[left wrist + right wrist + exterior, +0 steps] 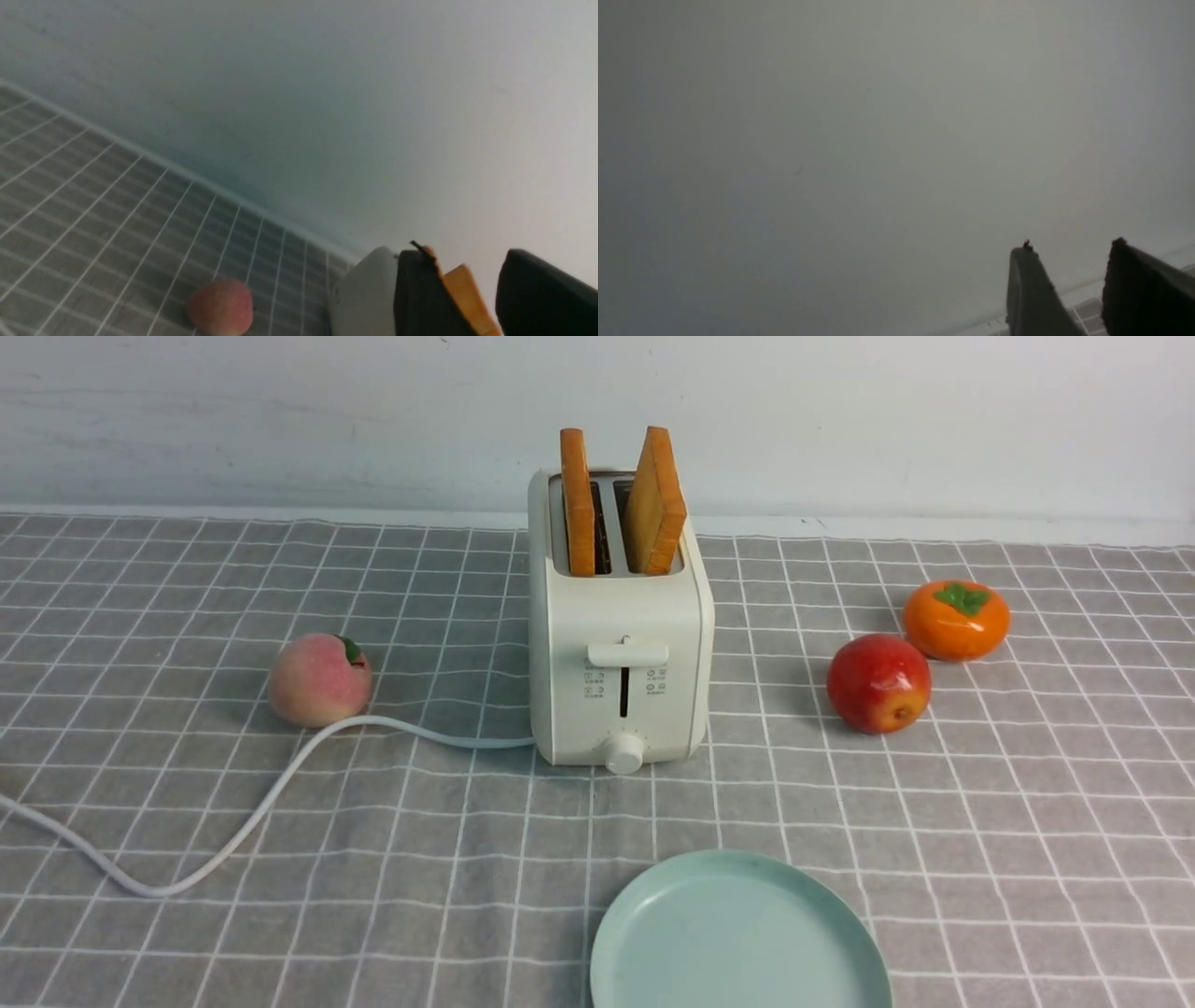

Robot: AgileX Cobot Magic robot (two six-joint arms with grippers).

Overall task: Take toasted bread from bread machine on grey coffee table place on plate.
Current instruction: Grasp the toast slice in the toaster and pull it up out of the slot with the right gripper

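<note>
The left fingers [420, 298] stand a moderate way apart and hold nothing. Through the gap between them, the left wrist view shows an orange edge of toast [462, 289], and left of the fingers the pale corner of the toaster [364, 294] some way off, with a peach [220, 308] on the checked cloth. The right fingers [1031, 294] are parted about as much, also empty, and face a blank wall [831, 140].

In the front view, both slices of toast stand upright in the toaster's two slots, with their top halves sticking out. The right slice leans slightly. The toaster sits mid-bench [934, 849], and its white cord [467, 741] trails off to the left past the peach. An apple [878, 683] and a persimmon [955, 619] lie just beside each other to the toaster's right. The mint-green plate [738, 943] lies bare at the near edge, in front of the toaster and a little right.
</note>
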